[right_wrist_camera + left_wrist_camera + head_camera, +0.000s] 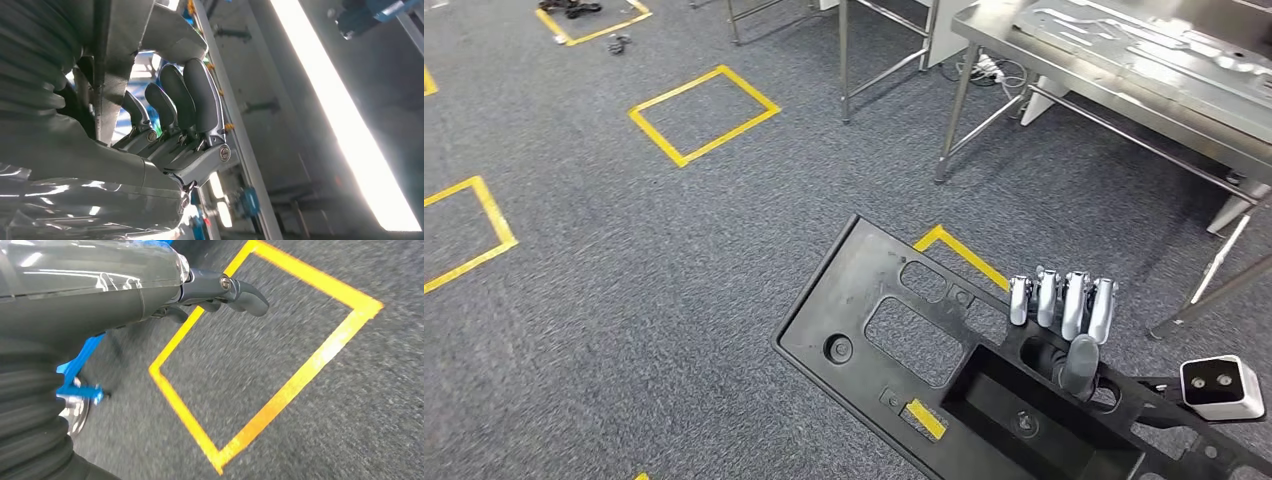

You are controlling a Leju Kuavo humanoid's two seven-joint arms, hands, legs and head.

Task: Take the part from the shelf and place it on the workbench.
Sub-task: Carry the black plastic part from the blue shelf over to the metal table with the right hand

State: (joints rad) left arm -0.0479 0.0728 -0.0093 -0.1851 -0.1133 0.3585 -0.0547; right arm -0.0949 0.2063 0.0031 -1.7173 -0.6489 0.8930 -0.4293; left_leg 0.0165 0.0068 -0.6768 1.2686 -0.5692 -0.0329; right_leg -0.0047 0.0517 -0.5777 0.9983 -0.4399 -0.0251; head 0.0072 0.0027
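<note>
No readable text or labels — none anywhere.

The right hand (1064,320) has silver metal finger backs, a dark grey thumb and dark rubbery pads, with small round screws at the knuckles in the wrist view. A white box camera (1221,387) with two dark lenses sits at that wrist. The left hand (220,292) shows a glossy grey shell, a black ribbed cover and dark fingers (250,296).
</note>
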